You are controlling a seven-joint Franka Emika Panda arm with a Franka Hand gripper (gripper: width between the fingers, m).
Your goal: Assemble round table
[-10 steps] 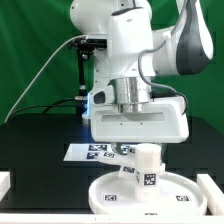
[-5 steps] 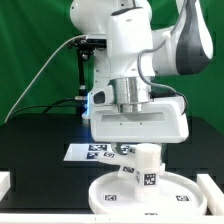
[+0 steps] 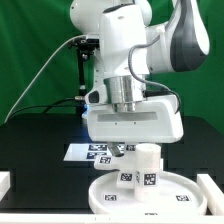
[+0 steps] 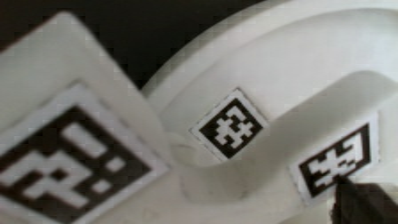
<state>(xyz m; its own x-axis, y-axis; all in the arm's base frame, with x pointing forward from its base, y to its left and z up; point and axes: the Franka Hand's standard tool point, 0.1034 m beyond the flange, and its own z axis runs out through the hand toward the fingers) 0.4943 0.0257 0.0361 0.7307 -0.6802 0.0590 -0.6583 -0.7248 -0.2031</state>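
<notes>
Arm: the white Franka arm reaches down from above, and its wide wrist housing is directly over the furniture parts.
End effector [image 3: 137,146]: it is low over the top of the leg. The housing and the leg hide part of the fingers, but they are apart, not clamped on the leg.
Leg [image 3: 147,168]: thick white cylinder standing upright on the round disc, near the disc's middle. Small black-and-white square tags show on its lower side wall.
Round disc [image 3: 104,200]: large, white and rimmed. It lies flat on the desk at the front of the scene, and one tag shows on its surface toward the exterior view's left.
Marker board [image 3: 84,152]: thin white sheet with printed tags, flat on the desk behind the disc, partly hidden by the end effector and the leg.
Desk [image 3: 40,150]: black surface in front of a green backdrop.
Wrist view: a very close, blurred look at a curved white part [image 4: 267,70] bearing two small tags. Beside it is a flat white surface with one large tag [image 4: 63,150]. I cannot tell which part each one is.
</notes>
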